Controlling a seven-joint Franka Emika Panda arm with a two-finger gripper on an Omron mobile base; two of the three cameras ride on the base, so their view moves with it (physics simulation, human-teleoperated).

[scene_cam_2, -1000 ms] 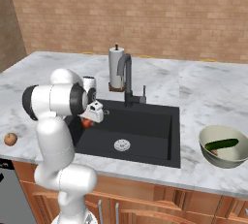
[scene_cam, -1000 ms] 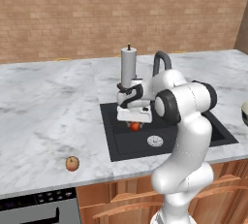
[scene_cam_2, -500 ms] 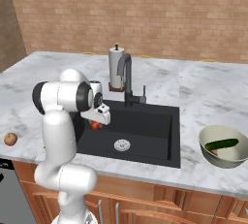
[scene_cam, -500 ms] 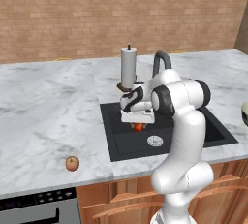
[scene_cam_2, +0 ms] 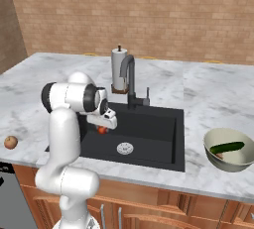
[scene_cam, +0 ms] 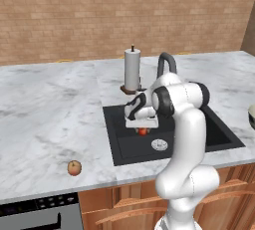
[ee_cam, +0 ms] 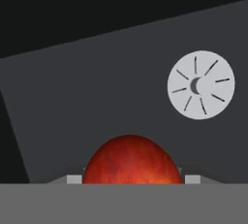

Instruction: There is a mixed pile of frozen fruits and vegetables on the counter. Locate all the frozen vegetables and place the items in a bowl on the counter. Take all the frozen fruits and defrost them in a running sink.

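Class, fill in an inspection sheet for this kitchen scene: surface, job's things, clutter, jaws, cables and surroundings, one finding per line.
Surface: veined marble counter over wooden cabinets.
Job's things: red apple held over the black sink, near the drain; peach lies on the counter near the front edge; cucumber lies in the bowl, with a small brownish lump beside it.
Clutter: paper towel roll stands behind the sink.
Jaws: gripper closed on the red apple, above the basin.
Cables: nothing seen.
Surroundings: brick wall behind; faucet at the sink's back, no water visible.
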